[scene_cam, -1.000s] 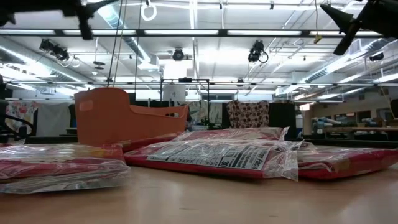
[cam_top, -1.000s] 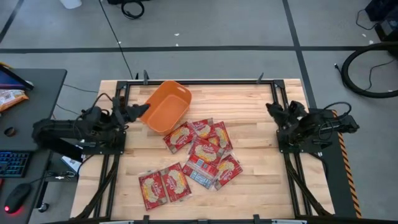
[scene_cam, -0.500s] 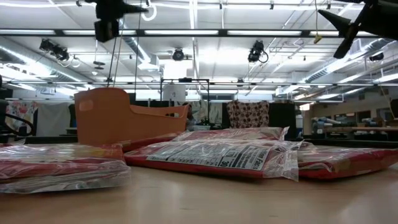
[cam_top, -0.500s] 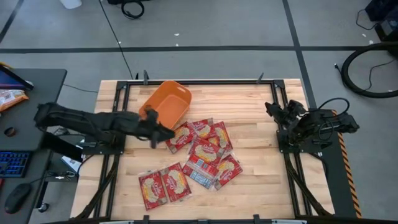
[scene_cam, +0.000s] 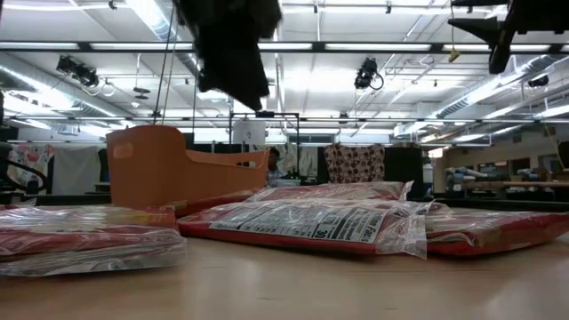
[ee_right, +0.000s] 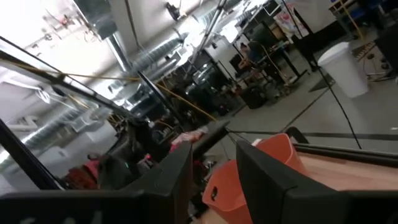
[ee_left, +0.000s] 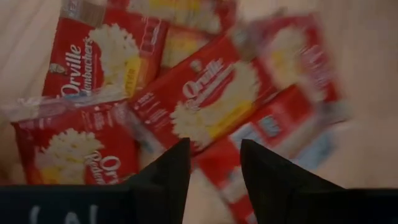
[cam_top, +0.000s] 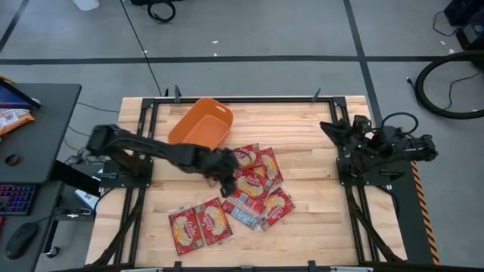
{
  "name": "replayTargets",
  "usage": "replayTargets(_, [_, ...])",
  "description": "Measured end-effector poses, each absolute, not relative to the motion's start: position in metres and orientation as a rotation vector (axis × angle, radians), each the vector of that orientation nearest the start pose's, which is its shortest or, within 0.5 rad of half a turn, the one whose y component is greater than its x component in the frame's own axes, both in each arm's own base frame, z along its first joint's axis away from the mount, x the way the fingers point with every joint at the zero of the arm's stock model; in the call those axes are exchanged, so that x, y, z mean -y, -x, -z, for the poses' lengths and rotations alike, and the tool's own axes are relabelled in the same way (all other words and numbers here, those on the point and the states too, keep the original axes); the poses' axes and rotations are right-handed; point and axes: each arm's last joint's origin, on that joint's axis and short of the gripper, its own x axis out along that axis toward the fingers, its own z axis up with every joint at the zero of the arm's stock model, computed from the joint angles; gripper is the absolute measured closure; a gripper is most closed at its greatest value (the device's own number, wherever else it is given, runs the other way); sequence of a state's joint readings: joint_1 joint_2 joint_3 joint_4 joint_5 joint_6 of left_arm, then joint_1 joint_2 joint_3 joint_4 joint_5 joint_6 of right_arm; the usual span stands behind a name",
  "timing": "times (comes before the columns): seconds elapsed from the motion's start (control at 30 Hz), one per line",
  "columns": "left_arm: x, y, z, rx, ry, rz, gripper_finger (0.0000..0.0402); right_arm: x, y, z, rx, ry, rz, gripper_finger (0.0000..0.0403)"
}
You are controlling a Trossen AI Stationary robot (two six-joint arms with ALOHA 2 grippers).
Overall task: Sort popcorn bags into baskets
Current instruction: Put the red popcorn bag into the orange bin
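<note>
Task status: not started. The basket [cam_top: 201,130] holds no bags. All bags [cam_top: 240,189] lie on the table [cam_top: 318,227] beside it. The left gripper [cam_top: 224,175] hovers over the pile, fingers parted, empty. The right gripper [cam_top: 338,130] waits at the table edge, slightly open.

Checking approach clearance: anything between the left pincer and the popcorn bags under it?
Nothing visible. The left pincer hangs open over the popcorn bags, and its wrist view shows only bare packets past the fingers. The orange basket sits beside the pile. The right pincer waits at the table's edge.
</note>
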State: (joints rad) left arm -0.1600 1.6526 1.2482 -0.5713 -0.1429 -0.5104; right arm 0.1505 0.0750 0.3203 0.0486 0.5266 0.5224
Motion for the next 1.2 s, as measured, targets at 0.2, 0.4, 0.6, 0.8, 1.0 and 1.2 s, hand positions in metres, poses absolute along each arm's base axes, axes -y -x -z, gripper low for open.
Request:
replayTargets(0.2, [0.053,-0.371,-0.217,-1.163,0.172,-0.271,0.0191,0.003,-0.073,-0.271,0.355,-0.607,0.274,0.0273])
replayTargets(0.4, [0.054,-0.383,-0.191,-1.343,-0.03,-0.321,0.0161,0.001,-0.084,-0.267,0.294,-0.595,0.29,0.0273])
replayTargets(0.6, [0.052,-0.382,-0.178,-1.405,-0.095,-0.372,0.0176,0.0,-0.092,-0.264,0.247,-0.596,0.302,0.0273])
replayTargets(0.8, [0.043,-0.384,-0.166,-1.442,-0.123,-0.42,0.0196,0.0,-0.095,-0.265,0.254,-0.605,0.298,0.0273])
replayTargets(1.0, [0.034,-0.384,-0.144,-1.526,-0.057,-0.423,0.0203,-0.001,-0.096,-0.269,0.288,-0.609,0.286,0.0273])
replayTargets(1.2, [0.033,-0.385,-0.138,-1.541,-0.056,-0.427,0.0234,-0.001,-0.095,-0.269,0.292,-0.608,0.284,0.0273])
